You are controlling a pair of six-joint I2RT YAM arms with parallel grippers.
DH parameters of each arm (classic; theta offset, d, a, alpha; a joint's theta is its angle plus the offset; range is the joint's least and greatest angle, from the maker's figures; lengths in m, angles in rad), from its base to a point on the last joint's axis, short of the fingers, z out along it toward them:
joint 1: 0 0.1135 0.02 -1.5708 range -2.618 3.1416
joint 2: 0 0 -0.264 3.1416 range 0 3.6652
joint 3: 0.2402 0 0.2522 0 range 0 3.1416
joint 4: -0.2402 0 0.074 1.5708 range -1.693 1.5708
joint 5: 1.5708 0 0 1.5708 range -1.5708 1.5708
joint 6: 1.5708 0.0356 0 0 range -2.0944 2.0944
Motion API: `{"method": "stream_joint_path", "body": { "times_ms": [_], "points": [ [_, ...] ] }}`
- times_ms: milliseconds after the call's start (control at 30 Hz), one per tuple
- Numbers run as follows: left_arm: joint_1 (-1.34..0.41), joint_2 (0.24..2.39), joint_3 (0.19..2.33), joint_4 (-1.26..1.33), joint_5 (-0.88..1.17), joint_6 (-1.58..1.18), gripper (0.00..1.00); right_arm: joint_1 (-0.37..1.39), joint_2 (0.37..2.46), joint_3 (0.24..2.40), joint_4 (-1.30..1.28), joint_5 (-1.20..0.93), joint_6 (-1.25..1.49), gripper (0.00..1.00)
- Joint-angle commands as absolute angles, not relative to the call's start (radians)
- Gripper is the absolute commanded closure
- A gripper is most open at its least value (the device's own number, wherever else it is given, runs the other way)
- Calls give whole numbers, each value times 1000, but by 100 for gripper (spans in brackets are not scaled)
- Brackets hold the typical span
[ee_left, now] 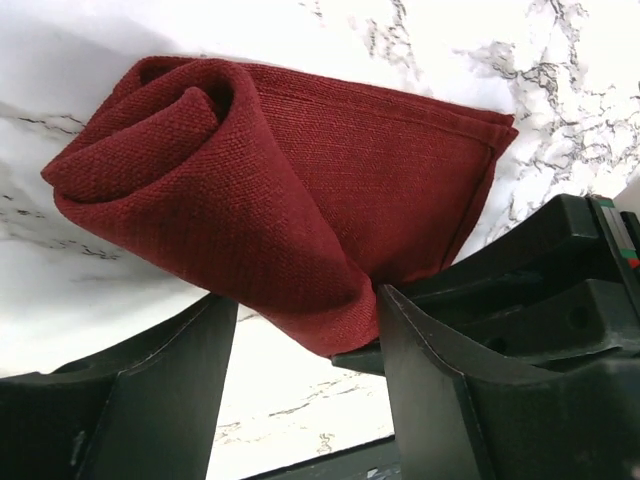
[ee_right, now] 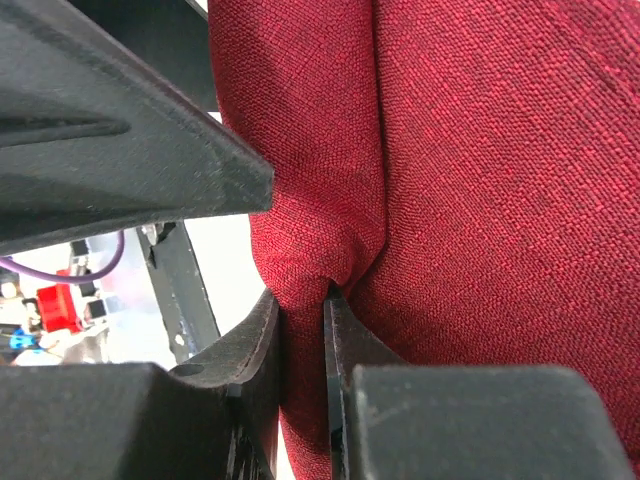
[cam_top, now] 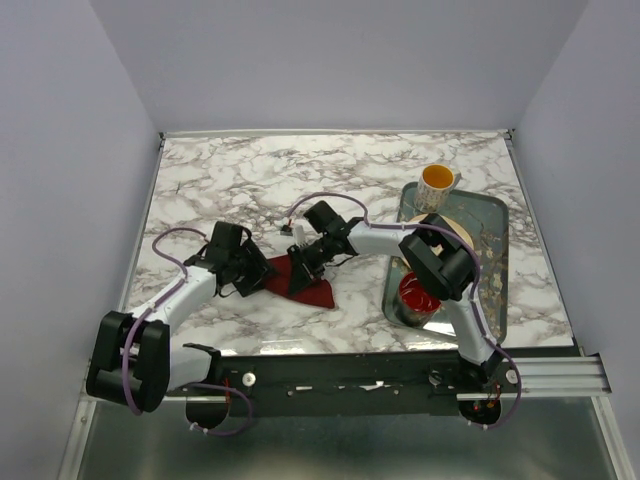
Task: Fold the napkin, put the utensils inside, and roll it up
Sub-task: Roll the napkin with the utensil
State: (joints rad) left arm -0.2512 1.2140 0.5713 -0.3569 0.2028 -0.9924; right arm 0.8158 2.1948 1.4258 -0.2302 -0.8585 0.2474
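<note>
Table point(cam_top: 250, 180): a white top with grey marble veining, taking up most of the overhead view; bare stone shows to the left and behind the arms.
Room: plain pale lavender walls point(cam_top: 330, 60) close the table in on three sides.
Near edge: a black rail point(cam_top: 400, 375) carries both arm bases, with a dull metal sheet below it.
Napkin point(cam_top: 300, 280): dark red cloth lying on the table, left of centre and near the front edge. The left wrist view shows one end curled into a loose roll, the rest folded flat with a stitched hem.
Left gripper point(ee_left: 305, 300): low at the napkin's left side; its jaws stand spread, with the rolled end just ahead of them and not pinched.
Right gripper point(ee_right: 300, 300): over the napkin's middle; its jaws are pressed nearly together, pinching a fold of the cloth.
Tray point(cam_top: 500, 200): a dark tray at the table's right side.
On the tray: a mug point(cam_top: 438, 180) with an orange inside at the far end, a pale plate point(cam_top: 455, 232) partly hidden by the right arm, and a red bowl point(cam_top: 415, 295) nearest the front.
</note>
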Motion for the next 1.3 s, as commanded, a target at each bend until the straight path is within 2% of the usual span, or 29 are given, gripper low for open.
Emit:
{"method": "stream_joint_path", "body": {
  "times_ms": [0, 267, 300, 367, 467, 600, 800, 1067, 1267],
  "points": [
    [-259, 1238, 528, -314, 230, -1031, 35, 810, 2246, 1425, -285, -835, 267, 78],
    [-247, 1305, 491, -276, 184, -1045, 39, 811, 2198, 1440, -348, -721, 221, 65],
    [-242, 1305, 479, -262, 183, -1046, 40, 811, 2186, 1446, -374, -689, 210, 59],
    [-236, 1304, 476, -261, 170, -1046, 43, 819, 2165, 1447, -394, -658, 178, 55],
    [-236, 1305, 471, -259, 169, -1045, 46, 845, 2103, 1457, -445, -542, 143, 48],
    [-235, 1319, 462, -249, 193, -1055, 49, 920, 2004, 1488, -523, -245, 107, 41],
    [-232, 1296, 462, -256, 209, -1065, 49, 1055, 1894, 1421, -479, 82, 106, 39],
    [-229, 1293, 466, -264, 229, -1068, 50, 1160, 1965, 1459, -434, 198, 86, 40],
    [-227, 1289, 462, -256, 235, -1071, 49, 1166, 1994, 1457, -419, 245, 55, 43]
  ]
}}
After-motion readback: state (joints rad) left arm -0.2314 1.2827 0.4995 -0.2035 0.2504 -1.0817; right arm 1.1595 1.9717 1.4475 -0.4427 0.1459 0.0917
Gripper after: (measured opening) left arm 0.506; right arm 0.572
